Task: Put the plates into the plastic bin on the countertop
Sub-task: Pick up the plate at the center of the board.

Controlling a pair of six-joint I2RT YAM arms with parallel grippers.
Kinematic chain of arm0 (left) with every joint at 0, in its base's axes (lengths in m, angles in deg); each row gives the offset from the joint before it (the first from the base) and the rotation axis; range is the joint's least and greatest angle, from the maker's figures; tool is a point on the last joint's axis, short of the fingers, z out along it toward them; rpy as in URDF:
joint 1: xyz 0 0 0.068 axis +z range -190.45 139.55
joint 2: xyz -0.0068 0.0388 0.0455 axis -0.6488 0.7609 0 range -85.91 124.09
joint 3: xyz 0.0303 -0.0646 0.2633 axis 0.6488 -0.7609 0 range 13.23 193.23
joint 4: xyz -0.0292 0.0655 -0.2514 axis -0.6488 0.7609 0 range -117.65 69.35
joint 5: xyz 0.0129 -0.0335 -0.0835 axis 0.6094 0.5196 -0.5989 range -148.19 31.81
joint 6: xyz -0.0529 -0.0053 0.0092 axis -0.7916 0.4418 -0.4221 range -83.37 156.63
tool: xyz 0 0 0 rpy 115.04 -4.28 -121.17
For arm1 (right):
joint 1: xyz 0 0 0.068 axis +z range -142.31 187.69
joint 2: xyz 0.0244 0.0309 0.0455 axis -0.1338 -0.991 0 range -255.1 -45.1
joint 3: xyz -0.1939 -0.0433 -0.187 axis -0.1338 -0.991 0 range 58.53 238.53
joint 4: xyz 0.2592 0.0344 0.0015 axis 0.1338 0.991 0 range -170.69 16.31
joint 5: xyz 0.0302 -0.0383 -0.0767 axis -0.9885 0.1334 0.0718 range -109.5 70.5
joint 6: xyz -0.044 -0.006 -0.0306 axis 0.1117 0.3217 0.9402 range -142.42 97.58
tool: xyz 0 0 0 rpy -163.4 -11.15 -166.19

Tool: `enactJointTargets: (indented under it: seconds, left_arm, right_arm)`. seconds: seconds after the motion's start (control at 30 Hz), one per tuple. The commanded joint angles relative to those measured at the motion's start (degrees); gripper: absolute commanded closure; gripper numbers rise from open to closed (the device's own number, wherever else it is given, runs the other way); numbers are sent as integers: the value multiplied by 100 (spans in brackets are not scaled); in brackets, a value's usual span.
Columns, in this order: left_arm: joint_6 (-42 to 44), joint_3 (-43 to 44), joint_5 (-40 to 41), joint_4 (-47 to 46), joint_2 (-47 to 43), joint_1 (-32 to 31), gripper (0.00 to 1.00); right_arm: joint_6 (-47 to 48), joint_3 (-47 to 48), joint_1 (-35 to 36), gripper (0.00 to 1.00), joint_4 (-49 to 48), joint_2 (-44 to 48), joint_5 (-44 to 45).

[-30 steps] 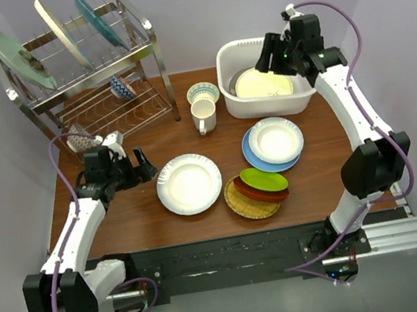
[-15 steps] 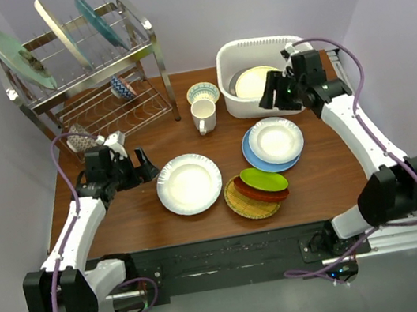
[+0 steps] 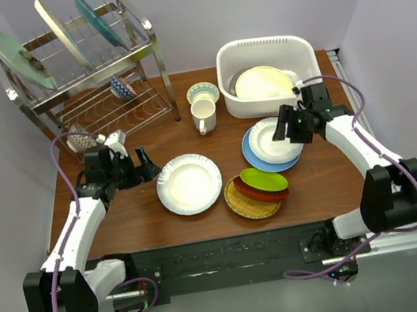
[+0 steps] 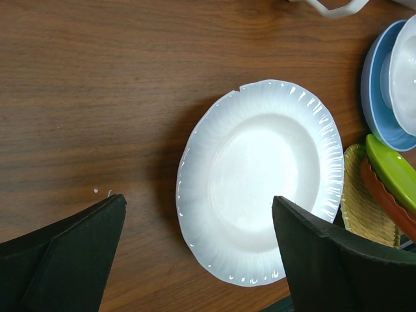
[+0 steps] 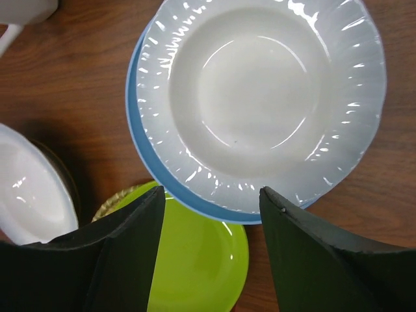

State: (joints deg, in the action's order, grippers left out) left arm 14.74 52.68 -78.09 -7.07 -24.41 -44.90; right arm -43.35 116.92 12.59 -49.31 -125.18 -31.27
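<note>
- Presently your right end effector [image 3: 291, 125] hovers open over the right-hand white fluted plate [image 3: 274, 141], on the near side of the white perforated plastic bin [image 3: 225, 79].
- Next, lower and pinch its rim; your left end effector [image 3: 143, 169] hangs open, empty.

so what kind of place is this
Looks like a mock kitchen counter, probably a test setup: a wire dish rack, a white plastic bin holding plates, and a mug on a wooden tabletop.
</note>
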Motion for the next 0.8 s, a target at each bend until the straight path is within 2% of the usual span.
enactJointTargets:
  seconds: [0.0,0.23,0.33,0.43,0.53,0.67,0.73,0.77]
  left_arm:
    - [45,-42,-23,-151,116,49,1]
    - [53,20,-31,-27,530,40,4]
    - [53,37,-128,-45,758,-12,5]
    - [80,107,-225,34,1083,-21,10]
    - [88,143,-269,78,1268,-39,15]
    - [97,187,-470,183,1374,-47,31]
    - [62,152,-576,157,1374,-47,34]
    - [62,134,-629,122,1374,-47,39]
  right_arm:
    - [-96,-222,203,37,-466,561,-625]
    - [-210,-723,450,38,-457,1265,-861]
    - [-368,-829,616,39,-580,1380,-1134]
    - [-421,-785,897,39,-597,1372,-1047]
    - [-500,-777,1073,39,-659,1345,-1020]
    - [-684,-873,1214,39,-834,1336,-1265]
    - [-851,-935,1319,39,-1001,1371,-1363]
    - [-904,-1030,1355,39,-1089,1380,-1398]
